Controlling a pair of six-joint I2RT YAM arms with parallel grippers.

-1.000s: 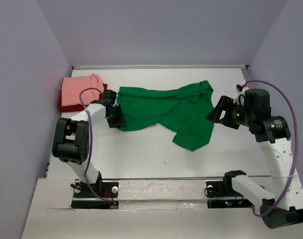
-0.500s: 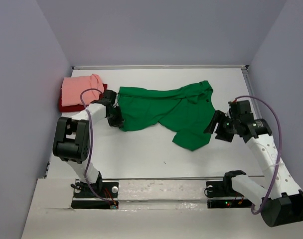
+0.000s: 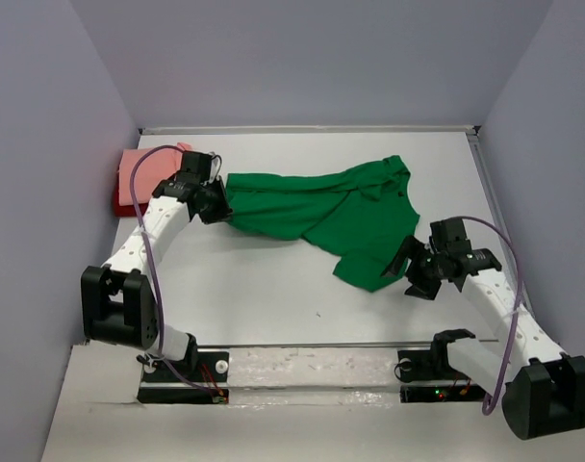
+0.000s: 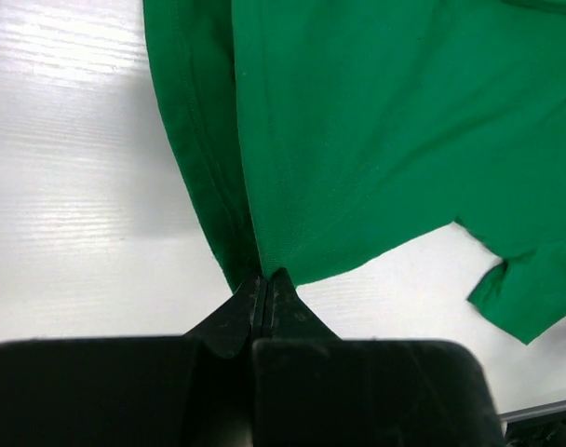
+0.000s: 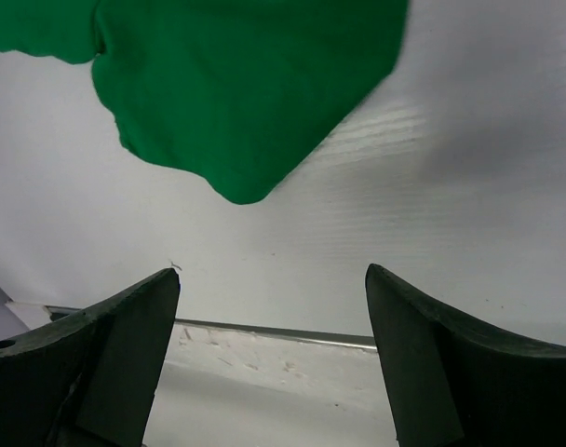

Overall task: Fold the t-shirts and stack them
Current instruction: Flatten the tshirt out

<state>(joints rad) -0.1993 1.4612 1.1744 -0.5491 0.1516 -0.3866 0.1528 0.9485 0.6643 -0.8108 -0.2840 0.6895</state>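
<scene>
At the far left of the table, the salmon pink t-shirt lies on the dark red t-shirt, whose edge shows beneath it by the wall. Just to their right, the left gripper has its jaws pressed together on the left corner of the bright green t-shirt. In the left wrist view the cloth fans out from the pinched tips, with a folded hem band on one side and the flat body on the other. This shirt spreads crumpled across the middle of the table, reaching toward the far right and ending in a lower flap at the near right. There the right gripper stands with jaws spread wide and nothing between them — the flap's rounded corner lies on the table ahead of the gap, apart from both fingers.
</scene>
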